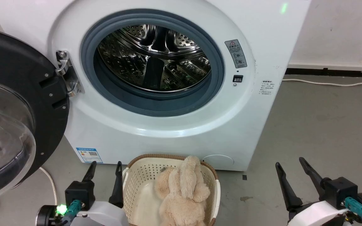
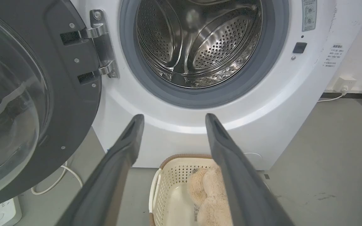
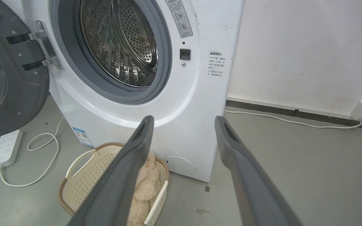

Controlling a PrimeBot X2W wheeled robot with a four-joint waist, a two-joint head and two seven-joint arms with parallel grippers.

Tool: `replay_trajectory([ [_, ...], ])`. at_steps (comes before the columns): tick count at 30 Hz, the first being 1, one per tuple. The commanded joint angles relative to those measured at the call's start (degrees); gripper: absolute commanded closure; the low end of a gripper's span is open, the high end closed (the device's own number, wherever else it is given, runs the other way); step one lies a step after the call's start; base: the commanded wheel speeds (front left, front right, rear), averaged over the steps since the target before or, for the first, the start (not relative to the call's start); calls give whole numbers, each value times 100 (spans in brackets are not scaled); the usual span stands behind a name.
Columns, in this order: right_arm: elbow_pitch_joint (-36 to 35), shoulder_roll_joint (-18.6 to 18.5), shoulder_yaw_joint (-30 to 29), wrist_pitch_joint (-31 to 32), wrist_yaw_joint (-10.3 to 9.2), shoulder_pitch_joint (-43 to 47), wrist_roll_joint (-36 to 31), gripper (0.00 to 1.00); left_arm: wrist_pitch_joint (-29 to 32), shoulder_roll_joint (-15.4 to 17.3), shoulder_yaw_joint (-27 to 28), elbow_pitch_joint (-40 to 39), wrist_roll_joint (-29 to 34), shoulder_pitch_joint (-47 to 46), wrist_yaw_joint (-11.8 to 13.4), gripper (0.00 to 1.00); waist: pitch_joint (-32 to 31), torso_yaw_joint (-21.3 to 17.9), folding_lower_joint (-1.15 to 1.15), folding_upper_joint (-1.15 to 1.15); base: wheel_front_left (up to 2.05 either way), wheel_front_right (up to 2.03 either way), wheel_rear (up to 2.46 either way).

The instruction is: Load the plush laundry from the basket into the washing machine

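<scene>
Both grippers sit at the bottom edge of the head view. The left gripper [image 1: 106,164] is at lower left, just beside the basket's near-left rim. The right gripper [image 1: 289,161] is at lower right, well apart from it over bare floor [image 1: 319,131]. Each has its two dark fingers spread wide with nothing between them.

At lower centre the basket [image 1: 137,179] stands on the floor just in front of the washing machine [image 1: 174,135]. The plush laundry [image 1: 182,191] lies inside it, heaped toward the right side, with one floppy limb pointing at the far rim. The door [image 1: 17,110] hangs swung open at the left of the frame, and the drum [image 1: 156,59] at upper centre looks empty.

By this layout, loading has not begun and the step in hand is the reach for the toy. The next move likely calls for a gripper to descend into the basket and close on a thick bunch of body fur rather than a loose limb. It would then lift the toy clear of the rim and carry it up through the round opening.
</scene>
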Motion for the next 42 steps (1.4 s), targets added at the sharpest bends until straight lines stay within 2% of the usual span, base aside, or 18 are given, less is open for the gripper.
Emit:
replay_trajectory([
  [1,13,0,-20,-71,-1,62,64,0,-66,9,-49,50,-47,-64,-27,0,21,-14,0,0,0,0,0],
  [13,-55,0,-67,-214,-2,53,231,0,-208,48,-226,422,-187,-403,-136,0,287,-130,0,0,0,0,0],
  [29,-310,-1,-129,-428,-2,-171,661,0,-325,259,-588,1465,-489,-1432,-305,0,1175,-524,0,0,0,0,0],
  [42,-532,-1,-144,-583,-3,-342,1099,0,-48,453,-939,2430,-815,-2342,-393,0,2034,-870,0,0,0,0,0],
])
